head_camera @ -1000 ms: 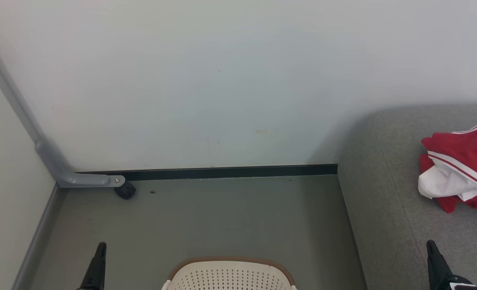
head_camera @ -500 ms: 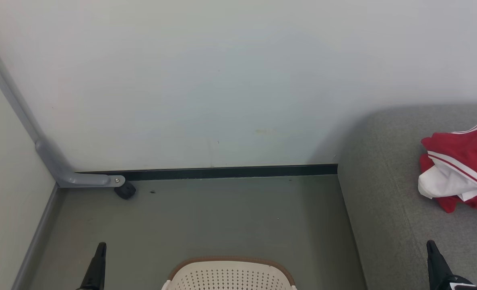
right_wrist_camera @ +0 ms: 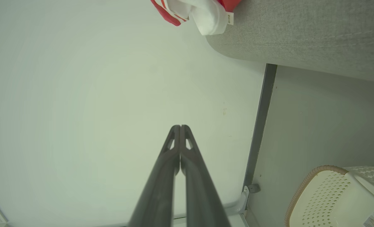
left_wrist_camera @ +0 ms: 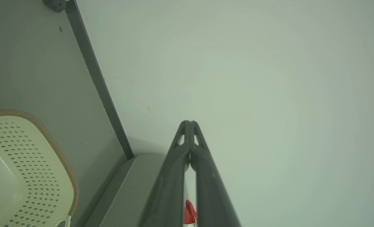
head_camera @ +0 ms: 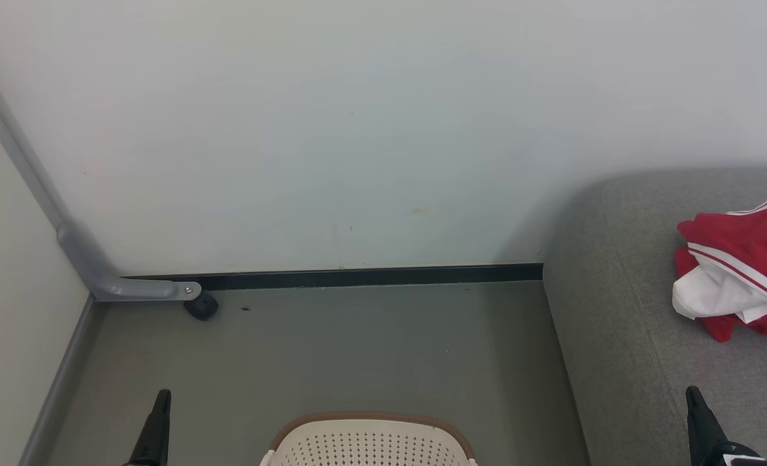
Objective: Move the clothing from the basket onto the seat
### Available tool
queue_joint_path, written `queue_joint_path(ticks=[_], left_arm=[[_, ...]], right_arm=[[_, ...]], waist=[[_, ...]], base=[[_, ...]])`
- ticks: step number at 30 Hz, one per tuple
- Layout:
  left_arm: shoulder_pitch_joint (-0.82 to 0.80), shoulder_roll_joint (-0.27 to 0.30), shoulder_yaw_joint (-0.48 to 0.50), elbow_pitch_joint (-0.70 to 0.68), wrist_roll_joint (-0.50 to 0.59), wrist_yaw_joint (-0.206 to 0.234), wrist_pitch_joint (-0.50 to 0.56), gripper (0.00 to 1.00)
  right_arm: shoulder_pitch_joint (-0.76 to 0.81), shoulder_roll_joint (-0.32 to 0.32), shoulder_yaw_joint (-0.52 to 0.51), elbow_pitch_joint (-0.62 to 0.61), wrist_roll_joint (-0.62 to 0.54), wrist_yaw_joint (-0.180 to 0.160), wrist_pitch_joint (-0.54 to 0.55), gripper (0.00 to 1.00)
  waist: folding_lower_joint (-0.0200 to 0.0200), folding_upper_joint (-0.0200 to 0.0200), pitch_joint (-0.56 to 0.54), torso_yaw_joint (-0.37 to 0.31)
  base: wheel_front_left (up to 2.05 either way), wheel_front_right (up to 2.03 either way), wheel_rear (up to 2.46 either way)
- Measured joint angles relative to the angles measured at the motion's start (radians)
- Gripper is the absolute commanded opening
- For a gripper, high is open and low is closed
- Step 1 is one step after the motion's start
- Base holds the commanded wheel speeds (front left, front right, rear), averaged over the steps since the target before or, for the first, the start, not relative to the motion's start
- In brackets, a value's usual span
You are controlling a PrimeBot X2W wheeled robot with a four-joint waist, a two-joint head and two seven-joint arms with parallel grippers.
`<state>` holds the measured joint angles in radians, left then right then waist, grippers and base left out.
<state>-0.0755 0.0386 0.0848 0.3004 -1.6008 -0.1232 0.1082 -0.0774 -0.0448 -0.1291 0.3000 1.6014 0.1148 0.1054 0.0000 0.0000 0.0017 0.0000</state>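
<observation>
Red and white clothing (head_camera: 742, 272) lies bunched on the grey seat (head_camera: 622, 323) at the right of the head view. It also peeks in at the top of the right wrist view as clothing (right_wrist_camera: 202, 11) on the seat (right_wrist_camera: 300, 34). The cream basket (head_camera: 370, 443) with its brown rim stands on the floor at the bottom centre; what shows of the basket (left_wrist_camera: 22, 176) (right_wrist_camera: 338, 198) inside is bare. My left gripper (head_camera: 162, 396) (left_wrist_camera: 189, 122) is shut and holds nothing, left of the basket. My right gripper (head_camera: 692, 391) (right_wrist_camera: 180, 126) is shut too, empty, over the seat's front.
A white wall (head_camera: 357, 129) with a dark skirting strip (head_camera: 357, 277) closes the far side. A grey metal leg (head_camera: 98, 272) with a black caster (head_camera: 200, 305) stands at the left corner. Grey floor (head_camera: 331, 349) lies between basket and wall.
</observation>
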Motion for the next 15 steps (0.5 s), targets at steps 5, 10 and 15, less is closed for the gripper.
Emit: queue_joint_path(ticks=[5,10,15], left_arm=[[0.000,0.000,0.000,0.000,0.000,0.000,0.000,0.00],[0.000,0.000,0.000,0.000,0.000,0.000,0.000,0.00],[0.000,0.000,0.000,0.000,0.000,0.000,0.000,0.00]], right_arm=[[0.000,0.000,0.000,0.000,0.000,0.000,0.000,0.00],[0.000,0.000,0.000,0.000,0.000,0.000,0.000,0.00],[0.000,0.000,0.000,0.000,0.000,0.000,0.000,0.00]], waist=[[0.0000,0.0000,0.000,0.000],[0.0000,0.0000,0.000,0.000],[0.0000,0.0000,0.000,0.000]], base=[[0.00,0.00,0.00],[0.00,0.00,0.00],[0.00,0.00,0.00]])
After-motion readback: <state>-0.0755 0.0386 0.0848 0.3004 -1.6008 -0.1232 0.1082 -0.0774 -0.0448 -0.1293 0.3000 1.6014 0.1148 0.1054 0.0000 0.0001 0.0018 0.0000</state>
